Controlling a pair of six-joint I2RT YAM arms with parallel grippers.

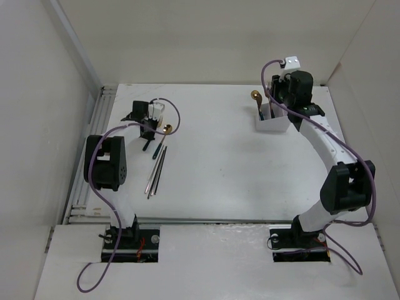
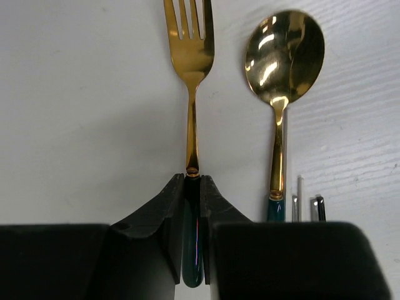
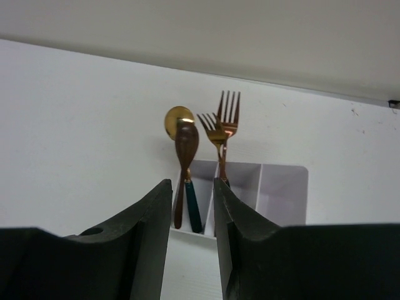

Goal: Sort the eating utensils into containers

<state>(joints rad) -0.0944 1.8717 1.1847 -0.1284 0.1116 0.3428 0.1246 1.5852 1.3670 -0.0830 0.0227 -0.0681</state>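
My left gripper (image 1: 149,129) is shut on the dark green handle of a gold fork (image 2: 190,62), whose tines point away from the jaws (image 2: 192,184). I cannot tell whether the fork rests on the table. A gold spoon (image 2: 284,56) lies just right of it, its head also showing in the top view (image 1: 167,129). Silver chopsticks (image 1: 157,169) lie nearer the arm base; their ends (image 2: 300,199) show beside the spoon handle. My right gripper (image 3: 192,187) is open and empty, just before the white divided box (image 3: 282,170), which holds two spoons (image 3: 186,147) in its left compartment and two forks (image 3: 223,125) in the middle one.
The box (image 1: 273,122) stands at the back right of the table, the right arm's wrist over it. White walls close in the table on the left, back and right. A rail (image 1: 94,156) runs along the left edge.
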